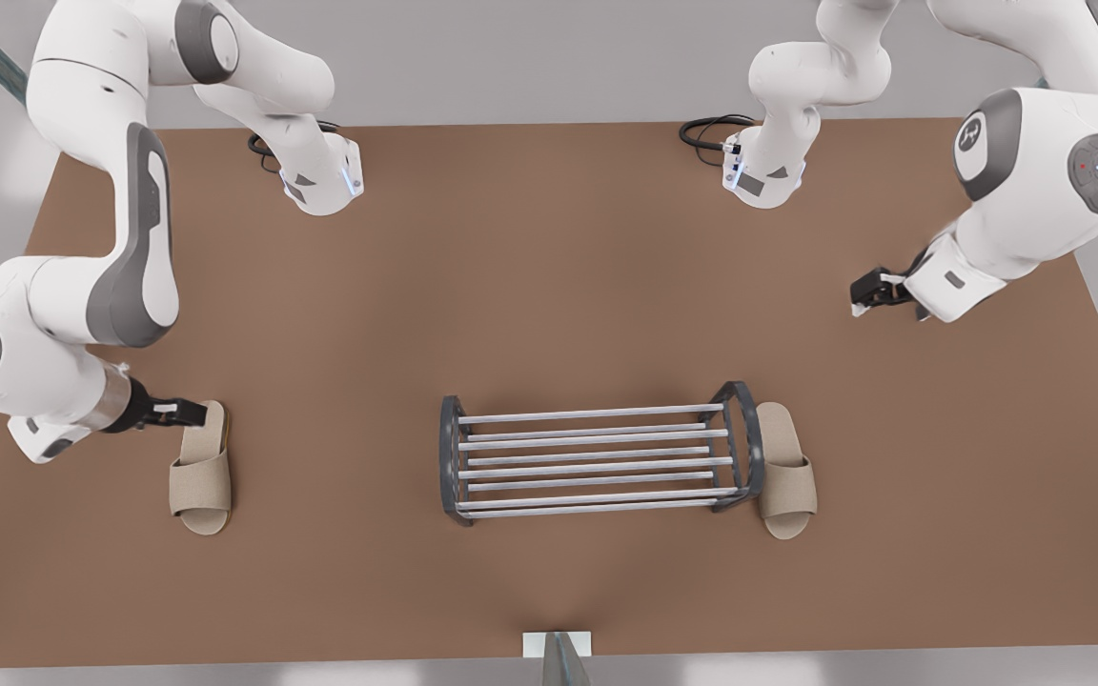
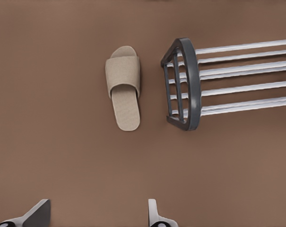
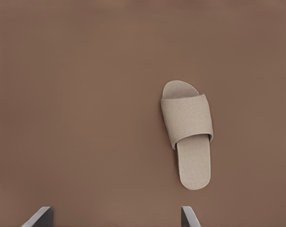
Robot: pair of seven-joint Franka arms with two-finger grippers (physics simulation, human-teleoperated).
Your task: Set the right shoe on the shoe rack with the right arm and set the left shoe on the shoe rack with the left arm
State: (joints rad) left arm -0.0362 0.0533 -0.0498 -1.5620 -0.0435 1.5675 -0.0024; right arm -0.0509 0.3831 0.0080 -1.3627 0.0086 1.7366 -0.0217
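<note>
The shoe rack (image 1: 597, 415) of silver bars stands mid-table; its dark end frame (image 2: 191, 85) appears in the left wrist view. The left shoe (image 1: 784, 472) (image 2: 124, 87), a beige slipper, lies flat on the table right beside the rack's end at the front view's right. My left gripper (image 1: 862, 297) (image 2: 96, 215) hovers open, well back from that shoe and apart from it. The right shoe (image 1: 201, 469) (image 3: 189, 132) lies alone at the front view's left. My right gripper (image 1: 189, 412) (image 3: 114, 216) is open over the table by its heel end, holding nothing.
The brown table (image 1: 549, 286) carries both arm bases (image 1: 320, 181) (image 1: 763, 171) at its far edge, each with a black cable. A small white and grey mount (image 1: 557, 646) sits at the near edge. Bare tabletop surrounds both slippers.
</note>
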